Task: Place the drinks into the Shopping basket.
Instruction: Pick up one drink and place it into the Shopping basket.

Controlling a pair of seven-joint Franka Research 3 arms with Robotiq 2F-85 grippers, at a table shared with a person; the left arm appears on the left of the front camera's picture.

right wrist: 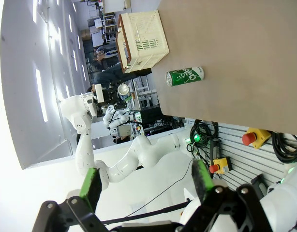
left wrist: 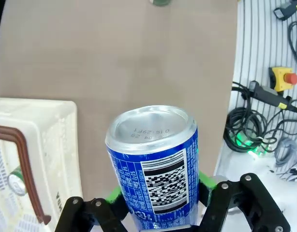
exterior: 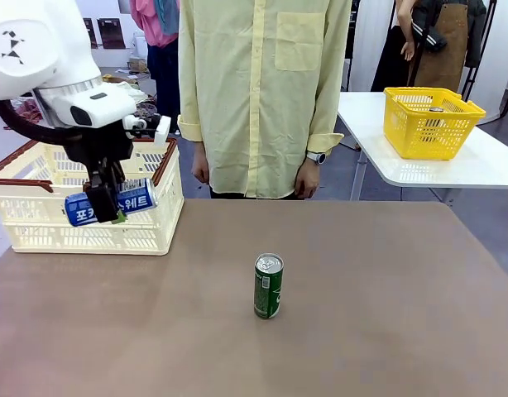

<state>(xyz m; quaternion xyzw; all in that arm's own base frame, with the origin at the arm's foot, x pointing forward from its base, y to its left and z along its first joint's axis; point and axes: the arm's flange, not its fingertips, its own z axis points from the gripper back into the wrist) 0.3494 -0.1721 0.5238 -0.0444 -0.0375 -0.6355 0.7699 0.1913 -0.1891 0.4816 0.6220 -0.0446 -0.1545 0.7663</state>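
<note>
My left gripper (exterior: 106, 203) is shut on a blue drink can (exterior: 111, 204), holding it on its side in the air in front of the cream Shopping basket (exterior: 39, 236). In the left wrist view the blue can (left wrist: 153, 164) sits between the green pads (left wrist: 205, 182), over the table beside the basket's corner (left wrist: 47, 145). A green drink can (exterior: 268, 286) stands upright mid-table, also seen as the green can (right wrist: 185, 76) in the right wrist view. My right gripper (right wrist: 146, 186) hangs open and empty, high above the table.
A person in a pale yellow shirt (exterior: 262, 91) stands at the far edge with hands down. A yellow basket (exterior: 432, 121) sits on a separate white table at the back right. A small silver-topped round thing (left wrist: 16, 180) lies inside the cream basket.
</note>
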